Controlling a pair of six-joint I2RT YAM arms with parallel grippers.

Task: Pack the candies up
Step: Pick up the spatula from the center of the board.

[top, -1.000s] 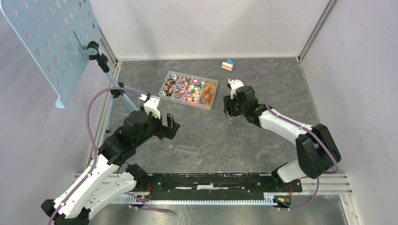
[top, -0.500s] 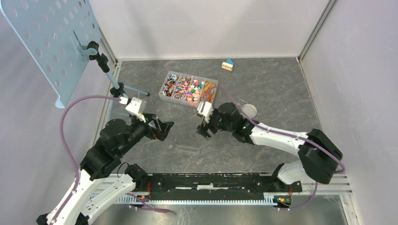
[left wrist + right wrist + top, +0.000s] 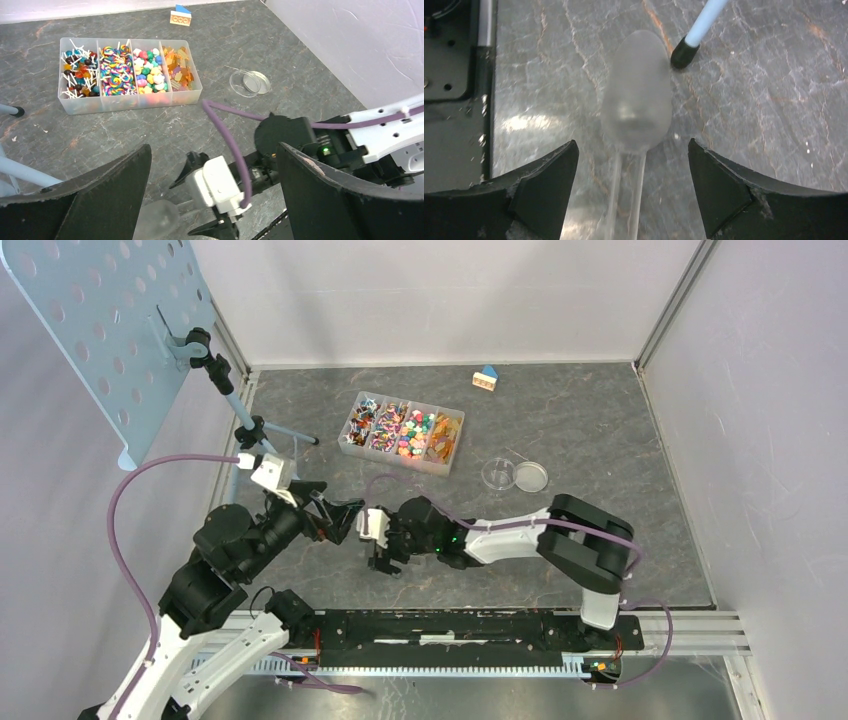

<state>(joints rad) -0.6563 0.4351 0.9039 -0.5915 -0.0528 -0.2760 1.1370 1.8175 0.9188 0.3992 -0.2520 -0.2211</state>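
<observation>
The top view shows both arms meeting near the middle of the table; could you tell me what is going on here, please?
The right gripper, jaws open, hangs over a clear plastic spoon lying on the table. The spoon's handle sits between its fingers, not yet gripped. The left gripper is also open and empty, close beside it. The candies sit sorted in a four-compartment box further back, and a small clear round dish beside the box looks empty.

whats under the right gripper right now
A clear plastic spoon lies on the table below the open right gripper, bowl pointing away from the wrist. The handle's end runs out of the wrist view; from above the gripper hides the spoon.
</observation>
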